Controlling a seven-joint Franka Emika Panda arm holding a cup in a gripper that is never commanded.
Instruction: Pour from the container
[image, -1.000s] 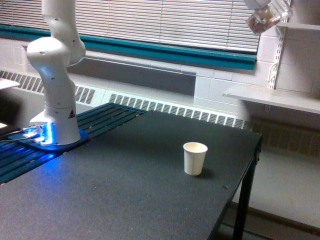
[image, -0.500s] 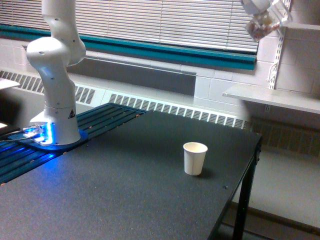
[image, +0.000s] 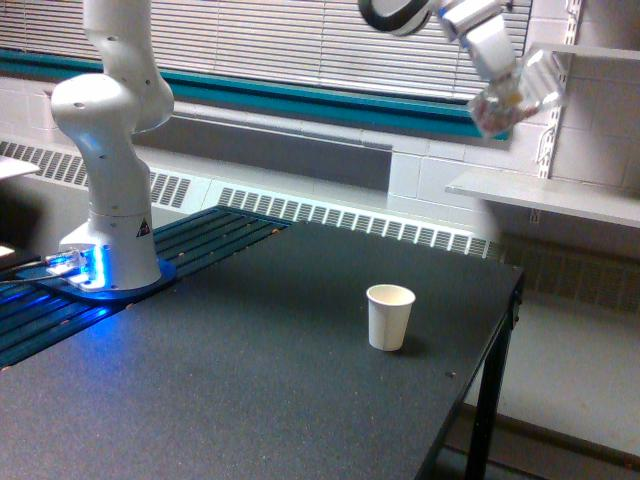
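High at the exterior view's upper right, my gripper (image: 512, 88) is shut on the container (image: 505, 100), a small clear plastic cup with brownish-pink bits showing through. The container is tilted and blurred by motion, well above the table and to the right of the paper cup. The cream-white paper cup (image: 389, 316) stands upright and open on the black table (image: 250, 390), towards its right side. Only the wrist and gripper of the arm show near the top edge.
The arm's white base column (image: 110, 150) stands at the exterior view's left on a blue-lit mount. The table's right edge (image: 515, 300) drops off near the paper cup. White wall shelves (image: 560, 195) stick out at the right, close to the held container.
The gripper with the container has come down and to the left from the top right corner, and more of the wrist now shows. The paper cup has not moved.
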